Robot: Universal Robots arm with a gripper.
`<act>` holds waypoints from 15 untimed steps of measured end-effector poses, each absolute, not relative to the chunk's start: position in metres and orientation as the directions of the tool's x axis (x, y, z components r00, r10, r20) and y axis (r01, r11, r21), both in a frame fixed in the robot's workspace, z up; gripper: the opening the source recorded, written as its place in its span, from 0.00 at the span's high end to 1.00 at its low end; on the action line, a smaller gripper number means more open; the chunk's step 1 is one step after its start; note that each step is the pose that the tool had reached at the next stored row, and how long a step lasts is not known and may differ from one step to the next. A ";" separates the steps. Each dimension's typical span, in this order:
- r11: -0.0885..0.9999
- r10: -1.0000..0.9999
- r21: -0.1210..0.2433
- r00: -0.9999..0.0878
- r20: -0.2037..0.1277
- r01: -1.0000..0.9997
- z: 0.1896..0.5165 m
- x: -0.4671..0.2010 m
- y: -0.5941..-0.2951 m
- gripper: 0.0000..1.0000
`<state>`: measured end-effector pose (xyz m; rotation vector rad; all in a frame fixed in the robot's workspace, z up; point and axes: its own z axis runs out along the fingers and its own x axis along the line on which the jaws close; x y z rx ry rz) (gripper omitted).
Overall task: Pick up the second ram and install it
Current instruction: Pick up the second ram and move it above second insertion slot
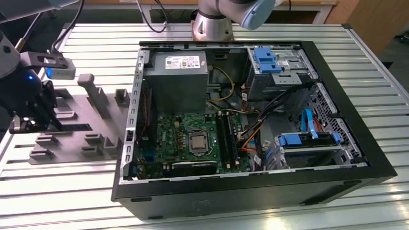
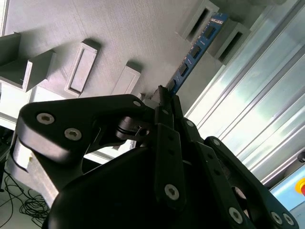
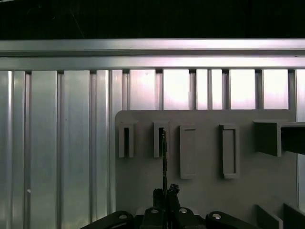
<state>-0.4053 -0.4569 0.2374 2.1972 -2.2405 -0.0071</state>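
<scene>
You have a slatted aluminium table [image 1: 70, 201] under everything, with a grey fixture plate [image 1: 72, 109] at the exterior view's left and an open computer case [image 1: 255, 194] just beside it.

The second ram [image 2: 195, 50] is a thin, narrow blue stick carrying a row of small dark chips. It is held on edge above the plate's slotted holders, and in the first wrist view you see it edge-on as a fine dark line. The gripper [image 2: 163, 95] has its fingers drawn together on the near end of the stick, which looks pinched between the tips.

The plate's two rectangular pockets [image 3: 187, 151] beside the stick hold nothing. The case holds a green motherboard [image 1: 172, 129] with long black slot strips [image 1: 225, 139], a grey power supply [image 1: 176, 79], blue-clipped drive cages [image 1: 268, 60] and loose cables.

The case's silvery metal wall rises between the plate and the motherboard. The gripper hangs near the table's edge at the exterior view's left, with bare slats around the plate.
</scene>
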 end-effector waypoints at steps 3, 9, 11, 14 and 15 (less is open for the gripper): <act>0.019 -1.000 0.005 -0.019 -0.001 -1.000 0.239 -0.405 -0.457 0.86; 0.019 -1.000 0.006 -0.019 -0.001 -1.000 0.241 -0.405 -0.457 0.86; 0.019 -1.000 0.006 -0.019 -0.001 -1.000 0.242 -0.405 -0.457 0.86; 0.019 -1.000 0.006 -0.019 -0.001 -1.000 0.243 -0.405 -0.457 0.86; 0.019 -1.000 0.006 -0.019 -0.001 -1.000 0.244 -0.405 -0.457 0.86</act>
